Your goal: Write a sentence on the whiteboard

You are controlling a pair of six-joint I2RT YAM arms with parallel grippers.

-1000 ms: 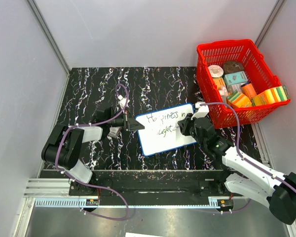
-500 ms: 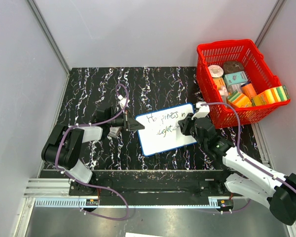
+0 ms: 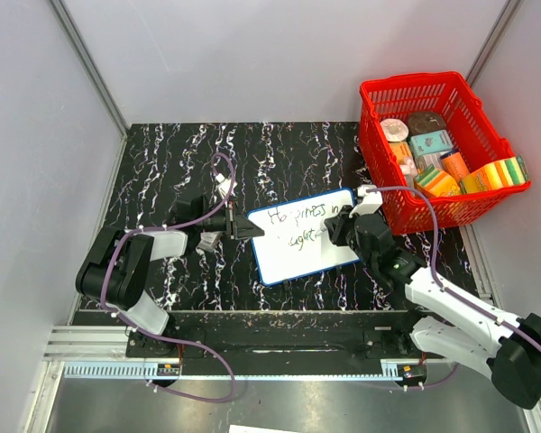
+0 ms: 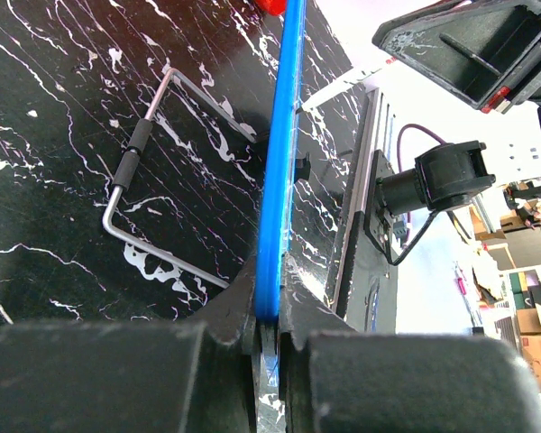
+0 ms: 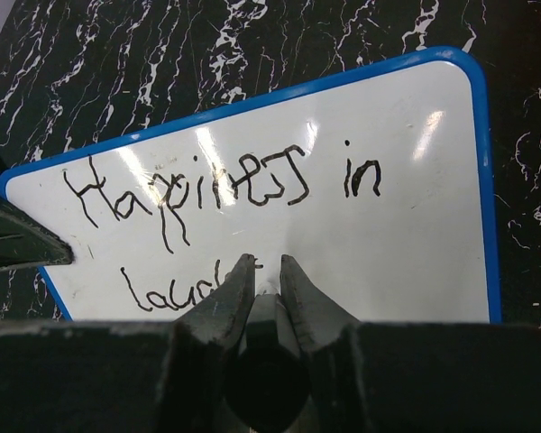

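Whiteboard point(image 3: 299, 263) sits on the dark table point(image 3: 180, 162), just left of the red basket point(image 3: 379, 95), its sentence point(image 5: 225, 185) reading "Happiness in" with a second line begun. The left gripper point(image 4: 269, 327) is clamped on the board's blue rim; the right gripper point(image 5: 261, 269) is pinched around a marker point(image 5: 263, 311) at that second line. Press too hard and I reckon the board could pivot in that thin edge grip, skewing the letters; a dragging jaw would smear wet ink.

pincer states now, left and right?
left pincer: closed on the whiteboard rim.
right pincer: closed on a marker, tip at the whiteboard.
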